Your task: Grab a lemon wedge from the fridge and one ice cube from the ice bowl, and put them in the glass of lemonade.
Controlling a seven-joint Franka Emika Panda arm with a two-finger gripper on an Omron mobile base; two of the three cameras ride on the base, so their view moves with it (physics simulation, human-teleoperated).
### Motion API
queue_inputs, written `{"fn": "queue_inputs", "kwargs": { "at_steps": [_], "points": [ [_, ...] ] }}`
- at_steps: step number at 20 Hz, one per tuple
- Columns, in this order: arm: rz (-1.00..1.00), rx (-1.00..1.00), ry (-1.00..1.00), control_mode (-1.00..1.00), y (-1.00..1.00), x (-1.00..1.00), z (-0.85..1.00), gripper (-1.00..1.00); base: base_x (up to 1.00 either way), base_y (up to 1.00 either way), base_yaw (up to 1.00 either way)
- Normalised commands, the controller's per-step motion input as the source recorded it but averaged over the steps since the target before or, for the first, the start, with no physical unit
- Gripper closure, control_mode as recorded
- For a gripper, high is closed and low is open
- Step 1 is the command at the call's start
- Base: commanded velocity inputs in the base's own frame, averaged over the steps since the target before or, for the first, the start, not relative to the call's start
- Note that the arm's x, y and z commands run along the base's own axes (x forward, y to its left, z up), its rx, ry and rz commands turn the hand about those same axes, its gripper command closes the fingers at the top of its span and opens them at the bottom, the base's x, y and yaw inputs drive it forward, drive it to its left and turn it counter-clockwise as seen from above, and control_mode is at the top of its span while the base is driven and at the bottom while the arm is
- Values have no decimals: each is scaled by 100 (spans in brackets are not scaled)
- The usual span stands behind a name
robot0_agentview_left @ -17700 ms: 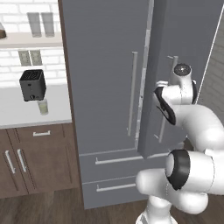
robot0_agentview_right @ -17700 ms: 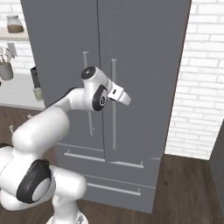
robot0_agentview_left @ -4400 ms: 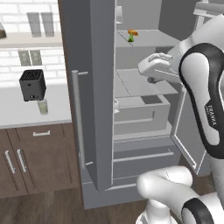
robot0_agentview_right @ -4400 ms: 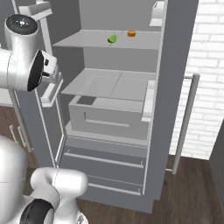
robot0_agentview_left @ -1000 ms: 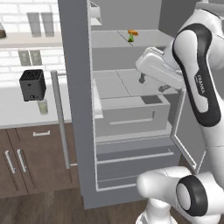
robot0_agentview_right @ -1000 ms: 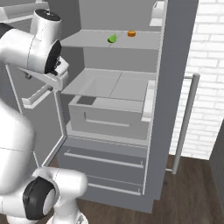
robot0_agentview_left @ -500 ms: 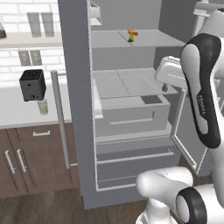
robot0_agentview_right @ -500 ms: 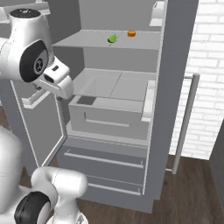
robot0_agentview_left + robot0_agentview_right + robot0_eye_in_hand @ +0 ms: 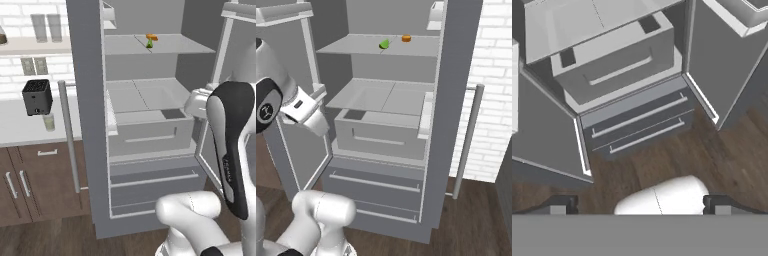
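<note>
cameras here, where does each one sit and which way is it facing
Left base view: behind the arm's left, looking forward and down into the open fridge; lemon wedge on the upper shelf, glass of lemonade on the counter; white arm at right.
Right base view: behind the arm's right, facing the same fridge; arm at left.
Hand view: looks down at the fridge drawers and the wood floor; gripper jaws wide apart.
Shared: both base views show the lemon wedge.
</note>
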Motion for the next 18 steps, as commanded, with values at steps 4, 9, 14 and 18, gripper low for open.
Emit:
{"fn": "queue_inputs", "kwargs": {
  "at_steps": [4,9,14,18],
  "points": [
    [0,0,-20,-100,-4,-43,0,-100,0,0,0],
    [0,-1,-16,-100,0,-36,22,-100,0,0,0],
    [0,-12,-13,-100,19,9,73,-100,0,0,0],
    [0,2,-24,-100,0,0,0,-100,0,0,0]
  ]
}}
